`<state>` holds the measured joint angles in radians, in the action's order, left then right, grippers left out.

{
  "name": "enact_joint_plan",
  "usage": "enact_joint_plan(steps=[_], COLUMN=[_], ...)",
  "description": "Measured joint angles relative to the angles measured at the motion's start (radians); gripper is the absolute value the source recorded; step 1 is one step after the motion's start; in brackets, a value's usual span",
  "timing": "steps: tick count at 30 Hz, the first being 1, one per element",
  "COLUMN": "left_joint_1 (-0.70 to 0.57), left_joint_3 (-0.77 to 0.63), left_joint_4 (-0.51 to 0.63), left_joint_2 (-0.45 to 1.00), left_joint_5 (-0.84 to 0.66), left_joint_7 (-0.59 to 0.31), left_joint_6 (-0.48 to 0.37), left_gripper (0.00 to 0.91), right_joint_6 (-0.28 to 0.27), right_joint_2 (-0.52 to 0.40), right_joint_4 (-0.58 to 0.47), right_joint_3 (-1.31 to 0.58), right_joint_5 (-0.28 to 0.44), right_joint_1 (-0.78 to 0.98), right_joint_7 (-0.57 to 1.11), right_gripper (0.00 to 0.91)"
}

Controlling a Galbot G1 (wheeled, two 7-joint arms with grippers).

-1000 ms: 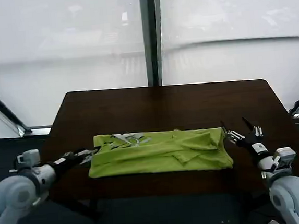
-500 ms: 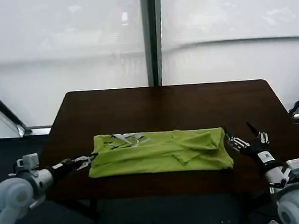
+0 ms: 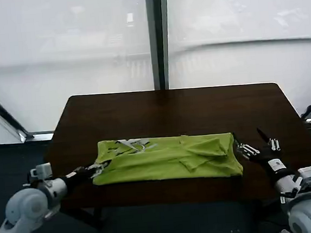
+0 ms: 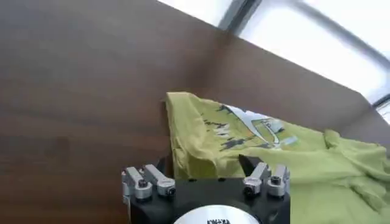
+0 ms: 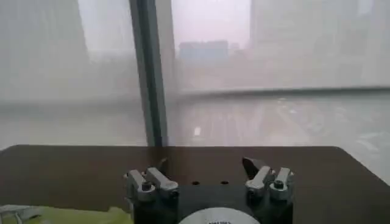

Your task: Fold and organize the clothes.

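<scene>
Lime-green t-shirt (image 3: 167,159) folded into a long flat band on dark wooden table (image 3: 171,107), near the front edge, long axis running left to right across the head view. Collar and white printed graphic (image 3: 131,145) at the band's left end, toward the far edge; bunched folds of fabric at the right end. Left gripper (image 3: 98,168) low at the shirt's left front corner, jaws apart, fingertips at the hem; in the left wrist view (image 4: 204,167) the cloth edge between the two spread fingers, contact not resolvable. Right gripper (image 3: 253,143) just beside the shirt's right end, off the cloth, jaws apart and pointing toward the far side of the table; in the right wrist view (image 5: 204,167) spread fingers over bare tabletop, with a sliver of green fabric at one corner. Frosted window panels (image 3: 235,33) and dark vertical mullion (image 3: 158,37) behind the table.
</scene>
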<state>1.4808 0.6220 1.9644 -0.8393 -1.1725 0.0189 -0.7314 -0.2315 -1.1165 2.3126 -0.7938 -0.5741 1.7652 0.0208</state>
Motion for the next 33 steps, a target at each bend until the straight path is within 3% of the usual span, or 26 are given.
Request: enact_joint_plan(steps=[3, 4, 5, 8, 12, 27, 33], left_joint_1=[-0.007, -0.009, -0.010, -0.014, -0.016, 0.005, 0.036], left_joint_3=[-0.017, -0.020, -0.024, -0.030, -0.031, -0.004, 0.046], left_joint_4=[0.002, 0.002, 0.002, 0.002, 0.002, 0.034, 0.105], left_joint_2=[-0.021, -0.027, -0.032, -0.043, -0.050, -0.073, -0.062], left_joint_5=[0.003, 0.003, 0.002, 0.002, 0.001, -0.001, 0.114], left_joint_7=[0.000, 0.000, 0.000, 0.000, -0.004, -0.084, -0.099], left_joint_6=[0.000, 0.000, 0.000, 0.001, 0.001, -0.009, -0.010], left_gripper=[0.848, 0.800, 0.702, 0.166, 0.000, 0.000, 0.000], right_joint_6=[0.000, 0.000, 0.000, 0.000, 0.004, 0.009, 0.008], right_joint_2=[-0.004, -0.004, -0.006, -0.008, -0.013, -0.029, -0.031], right_joint_4=[0.005, 0.006, 0.006, 0.008, 0.009, 0.003, -0.017], right_joint_3=[0.003, 0.003, 0.004, 0.004, 0.007, 0.043, 0.065], right_joint_5=[0.003, 0.004, 0.005, 0.005, 0.009, 0.034, 0.037], right_joint_1=[0.002, 0.003, 0.003, 0.004, 0.005, -0.014, -0.039], right_joint_7=[0.000, 0.000, 0.000, 0.000, 0.000, 0.009, 0.023], right_gripper=[0.878, 0.878, 0.878, 0.878, 0.878, 0.878, 0.878])
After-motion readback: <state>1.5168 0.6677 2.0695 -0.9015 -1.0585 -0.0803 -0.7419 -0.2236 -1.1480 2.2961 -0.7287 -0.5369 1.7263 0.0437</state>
